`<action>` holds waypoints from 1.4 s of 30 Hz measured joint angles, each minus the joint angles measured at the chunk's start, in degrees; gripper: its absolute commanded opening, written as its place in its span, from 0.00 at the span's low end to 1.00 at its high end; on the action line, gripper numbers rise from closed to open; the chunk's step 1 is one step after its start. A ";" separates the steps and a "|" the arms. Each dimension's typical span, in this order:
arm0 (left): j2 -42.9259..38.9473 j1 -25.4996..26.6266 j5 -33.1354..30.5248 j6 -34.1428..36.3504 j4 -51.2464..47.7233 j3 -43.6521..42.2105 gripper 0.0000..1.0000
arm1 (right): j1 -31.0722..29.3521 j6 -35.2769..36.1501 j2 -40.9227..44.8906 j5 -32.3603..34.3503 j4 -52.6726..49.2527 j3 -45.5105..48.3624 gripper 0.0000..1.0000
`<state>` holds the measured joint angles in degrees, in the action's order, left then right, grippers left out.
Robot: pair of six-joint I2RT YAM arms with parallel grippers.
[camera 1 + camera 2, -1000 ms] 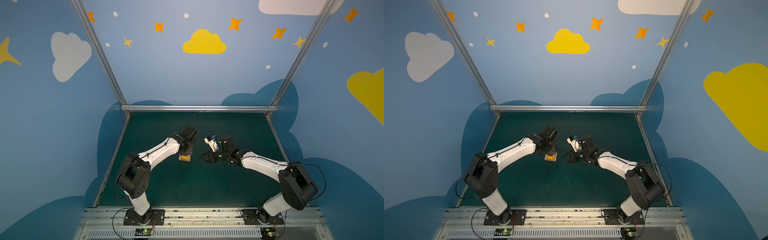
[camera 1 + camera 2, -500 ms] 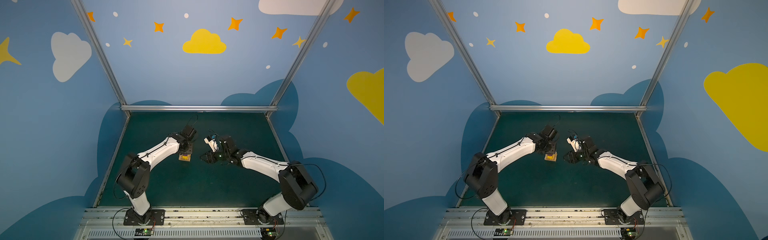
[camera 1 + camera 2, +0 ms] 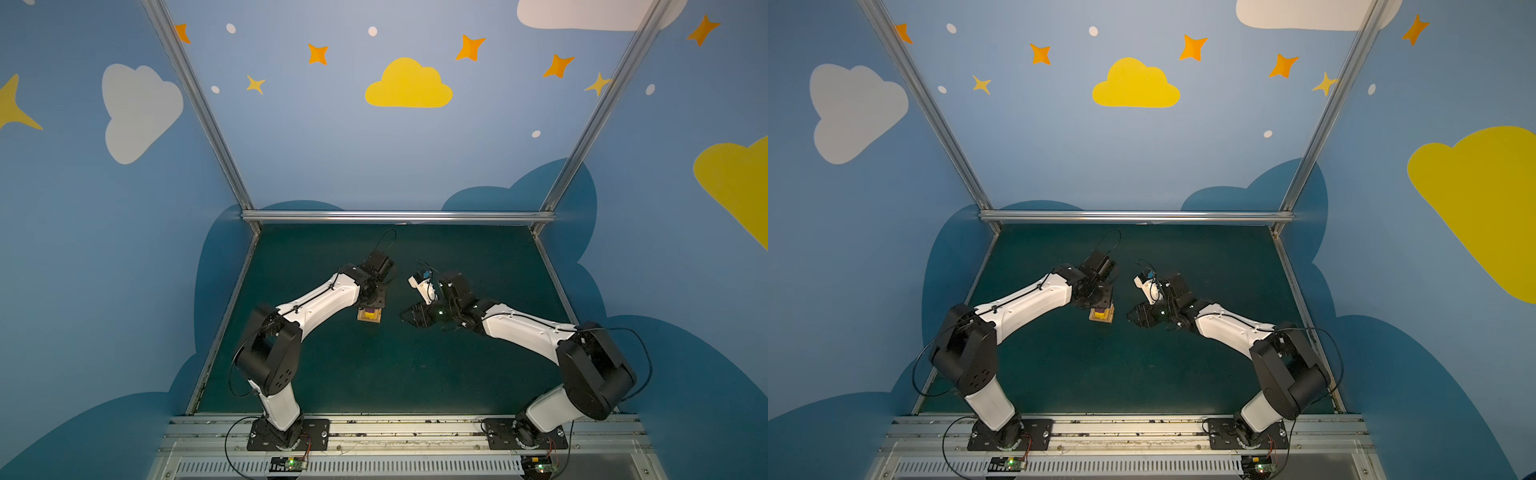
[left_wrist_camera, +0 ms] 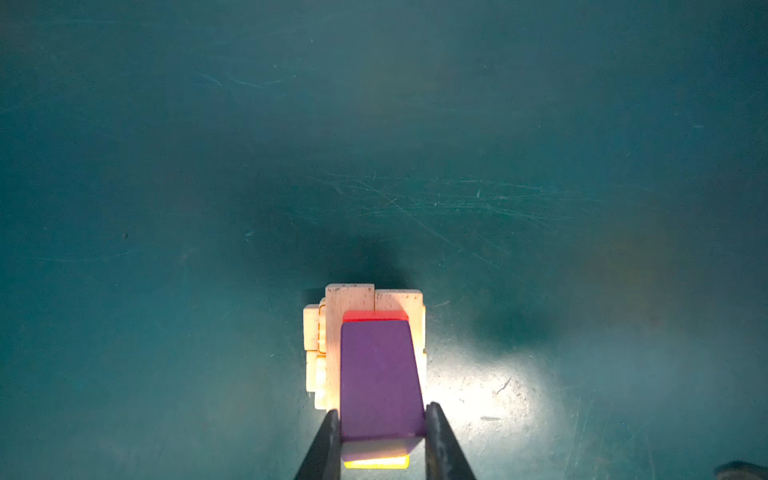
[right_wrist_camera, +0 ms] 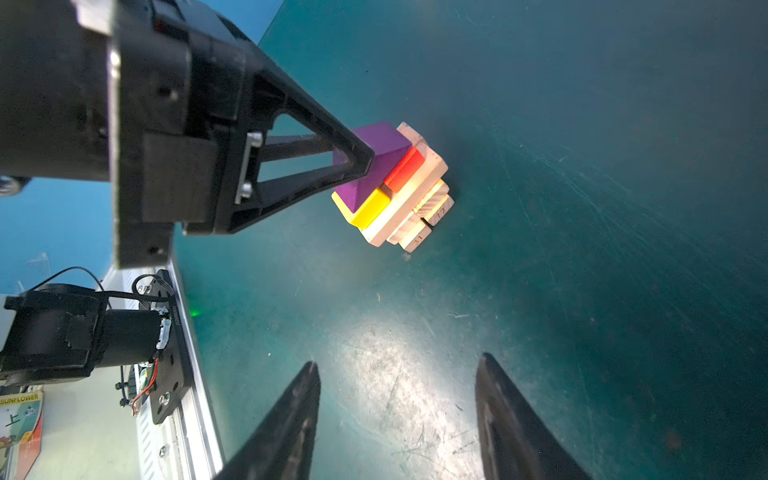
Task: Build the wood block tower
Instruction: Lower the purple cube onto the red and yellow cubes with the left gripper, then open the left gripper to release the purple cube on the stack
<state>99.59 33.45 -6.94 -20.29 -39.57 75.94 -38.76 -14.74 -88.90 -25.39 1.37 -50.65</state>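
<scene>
At the middle of the dark green counter (image 3: 374, 374), the small stepped tower of pale tan wooden planks and coloured cubes (image 3: 369, 314) stands upright beneath the left hand (image 4: 382, 428). In both top views it is a tiny stack half hidden by the left arm (image 3: 320, 301). The left wrist view looks down on the purple wooden cube (image 4: 378, 374) at the top, where the hand's fingers press its two sides, clamped on it. Only the right wrist view shows the tiers from the side: a yellow wooden block (image 5: 368, 208) and a red wooden block (image 5: 405, 170) under the purple, then planks. The upper planks (image 4: 349, 299) run lengthwise away from the left wrist camera. The lower planks (image 5: 417, 239) cross them, their stamped ends facing the right hand (image 5: 397, 370), whose fingers stand apart, holding nothing, near the tower
</scene>
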 measured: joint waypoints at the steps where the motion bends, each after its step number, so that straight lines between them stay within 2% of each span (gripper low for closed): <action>1: 0.11 0.00 -0.02 0.07 -0.13 0.22 0.23 | 0.02 0.00 0.00 0.00 0.00 0.00 0.56; 5: 0.24 0.00 -0.02 0.11 -0.37 0.33 0.32 | 0.02 -0.02 0.00 0.00 0.11 0.00 0.56; 20: 0.50 -0.09 0.44 0.15 -0.57 0.33 0.36 | 0.02 0.00 0.00 0.00 0.13 0.00 0.56; 34: 0.50 -0.09 0.42 0.15 -0.98 1.55 0.50 | 0.02 -0.02 0.00 0.00 0.13 0.00 0.56; 42: -0.20 -0.09 0.04 0.02 -0.96 2.16 0.48 | 0.02 -0.07 0.00 0.00 0.13 0.00 0.56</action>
<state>99.39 33.36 -6.90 -20.27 -40.53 78.11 -38.74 -14.81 -88.90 -25.39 1.50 -50.65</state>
